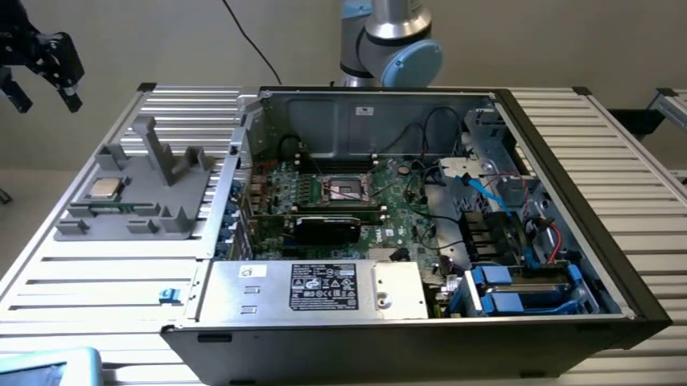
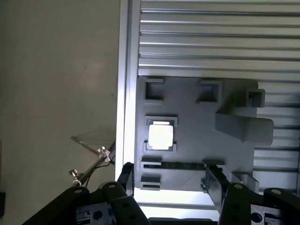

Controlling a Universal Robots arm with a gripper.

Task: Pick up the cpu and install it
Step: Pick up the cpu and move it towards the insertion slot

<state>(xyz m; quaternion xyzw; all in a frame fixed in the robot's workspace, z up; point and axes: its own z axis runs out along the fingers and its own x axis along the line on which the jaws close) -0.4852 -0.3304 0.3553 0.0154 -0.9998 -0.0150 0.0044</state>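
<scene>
Claw (image 2: 168,172) released, jaws wide with nothing between them, hanging above the grey holder (image 1: 161,215). cpu (image 1: 104,187) lies metal top up in the holder's pocket, so it's squared for a top-down grab. Slatted aluminium desk (image 1: 612,201) carries the holder and the open PC case (image 1: 376,346), with the motherboard socket (image 1: 346,190) well apart from the cpu; beige floor past the desk edge.

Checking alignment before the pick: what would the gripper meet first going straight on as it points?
Likely the cpu itself, in its pocket in the grey holder; the gripper hangs above, so depth is unclear.
</scene>
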